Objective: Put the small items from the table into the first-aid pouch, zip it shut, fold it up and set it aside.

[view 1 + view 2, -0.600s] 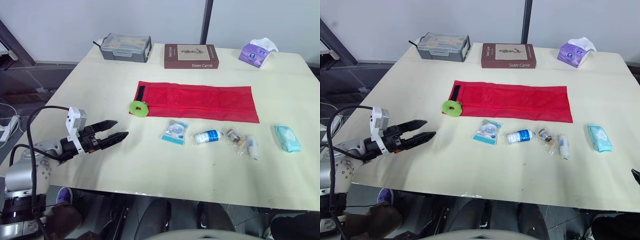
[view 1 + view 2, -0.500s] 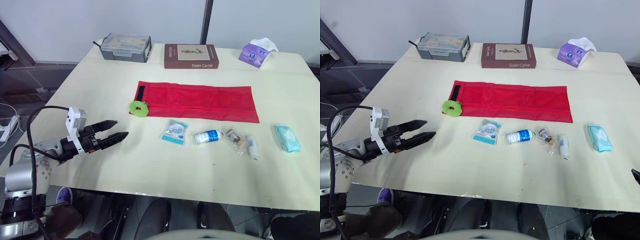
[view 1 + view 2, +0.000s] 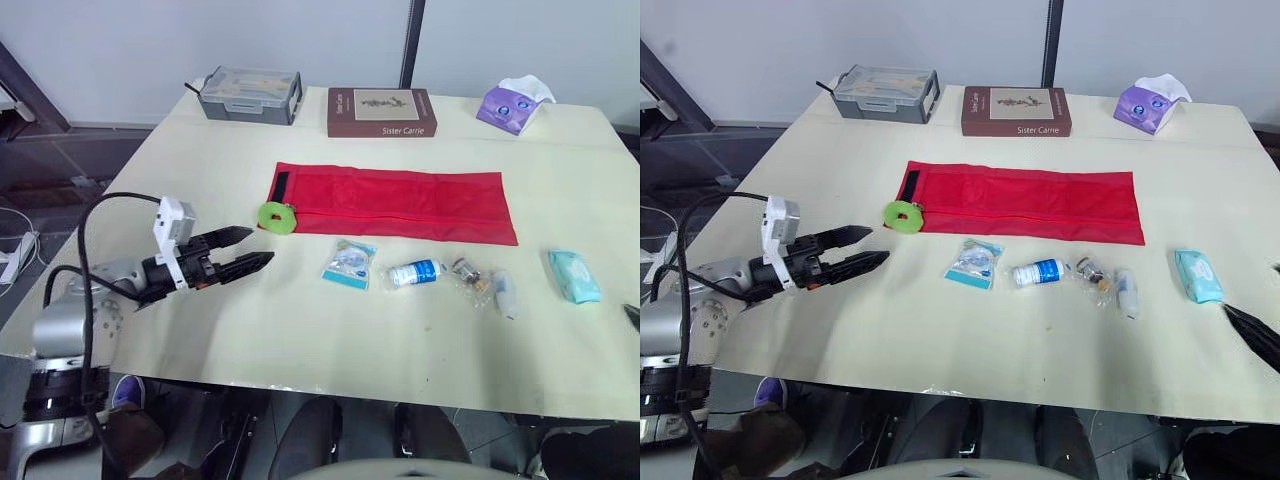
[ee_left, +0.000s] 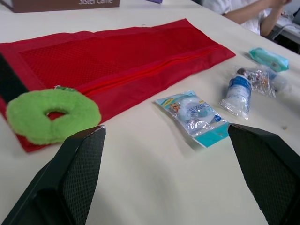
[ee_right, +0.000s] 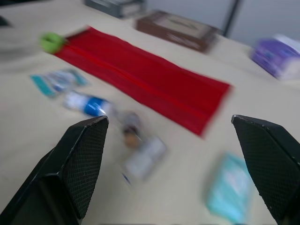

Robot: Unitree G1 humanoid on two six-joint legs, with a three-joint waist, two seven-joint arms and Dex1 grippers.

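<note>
One long red fabric first-aid pouch (image 3: 400, 200) lies flat and unfolded across the middle of the cream counter (image 3: 250, 330), its zip line running along its length and a black strip at its left end. A fuzzy green ring (image 3: 278, 215) rests on that left end, overlapping the near corner. Just in front of the pouch, apart from its near edge, five small items lie in a loose row: a clear packet with teal print (image 3: 350, 264) on the left, then a small white bottle with a blue label (image 3: 415, 272), a clear crinkled bag of small bits (image 3: 468, 277) and a little white tube (image 3: 505, 293) just beside it, and, well apart at the right end, a teal soft pack of wipes (image 3: 575, 276). None of them is inside the pouch. The left jaws stand apart, empty, over the bare counter left of the row, pointing towards the green ring and the teal-printed packet without touching either. The right jaws are spread wide and hold nothing, at the counter's near right edge, close to the wipes. Along the far edge stand a grey lidded plastic box (image 3: 250, 95), a brown book (image 3: 382, 112) and a purple tissue pack (image 3: 515, 105). A person's white sleeve (image 4: 243, 9) shows beyond the counter.
</note>
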